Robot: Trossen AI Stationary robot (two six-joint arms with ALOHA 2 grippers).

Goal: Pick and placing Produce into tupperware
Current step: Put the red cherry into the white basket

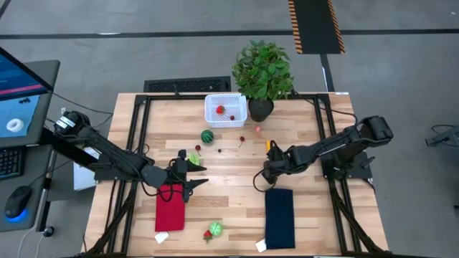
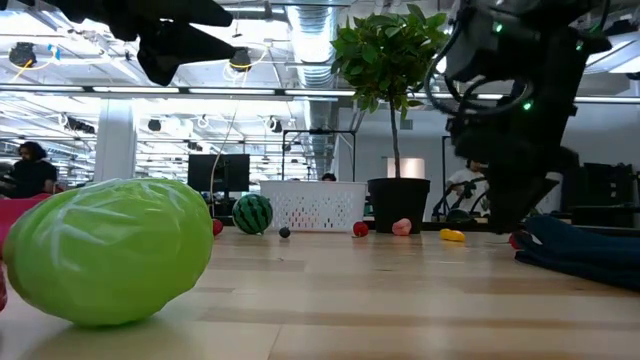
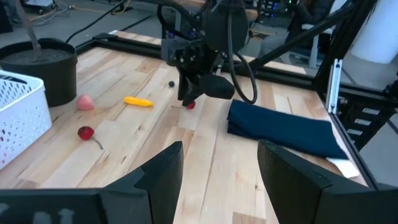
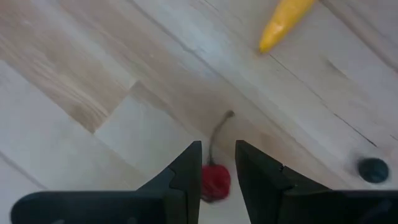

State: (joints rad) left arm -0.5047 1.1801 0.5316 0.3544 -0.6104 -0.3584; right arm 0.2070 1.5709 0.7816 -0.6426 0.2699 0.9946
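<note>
Only my right wrist view shows the right claw [image 4: 217, 171] narrowed around a glossy red cherry [image 4: 215, 182] — thin stem lying on the pale wood-grain tabletop [image 4: 74, 93]. My left claw [image 3: 221, 165] hangs half open, empty — a smooth yellow pepper [image 4: 285, 20] lies nearby.

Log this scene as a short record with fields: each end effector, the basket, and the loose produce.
right end effector: low over the table, fingers straddling a small red cherry; grip not confirmed
left end effector: fingers apart, empty, above bare wood
basket: white mesh, by the potted plant, two red items inside
loose produce: watermelon ball, yellow pepper, pink piece, second cherry
cloths: red cloth, dark blue cloth
</note>
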